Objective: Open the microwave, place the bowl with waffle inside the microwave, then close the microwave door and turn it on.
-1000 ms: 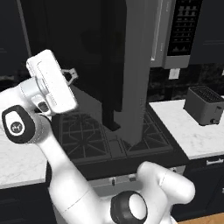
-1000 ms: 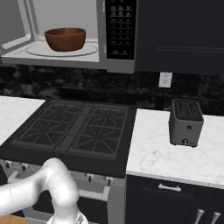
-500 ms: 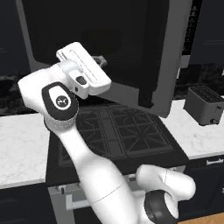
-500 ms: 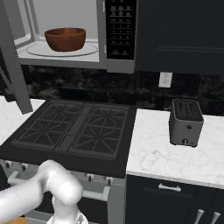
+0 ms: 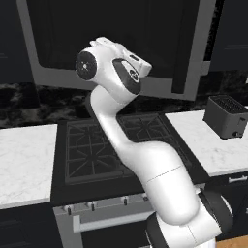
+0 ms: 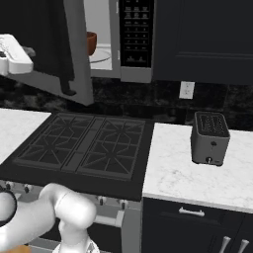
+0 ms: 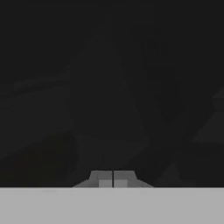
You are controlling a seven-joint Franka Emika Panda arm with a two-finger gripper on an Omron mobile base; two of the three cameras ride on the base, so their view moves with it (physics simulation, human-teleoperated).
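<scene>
In the hand view the hand (image 7: pixel 113 178) shows its two tips pressed together with no gap, nothing between them, facing the dark glass of the door at close range. Whether the tips touch the glass cannot be told. In the left base view the arm's wrist is raised up against the door (image 5: pixel 126 43), over the stove (image 5: pixel 121 150).

The door is a wide grey-framed panel with a dark window and a vertical black bar handle (image 5: pixel 180 48) near its right edge. In the right base view the door (image 6: pixel 54 44) stands partly swung, covering the left part of the microwave (image 6: pixel 118 39) and leaving a strip of the light grey cavity open to sight between the door's edge and the black button panel (image 6: pixel 137 32).

Through that strip the reddish-brown bowl (image 6: pixel 91 43) is seen inside the cavity, resting on the pale turntable (image 6: pixel 101 55). Only its right side shows; the waffle is hidden from here.

Below, the black stove sits between two white marble worktops. A small dark grey toaster (image 6: pixel 210 137) stands on the right worktop (image 6: pixel 192 178), near its back edge, well apart from the microwave. A white wall outlet (image 6: pixel 186 90) is on the dark backsplash just above it.
</scene>
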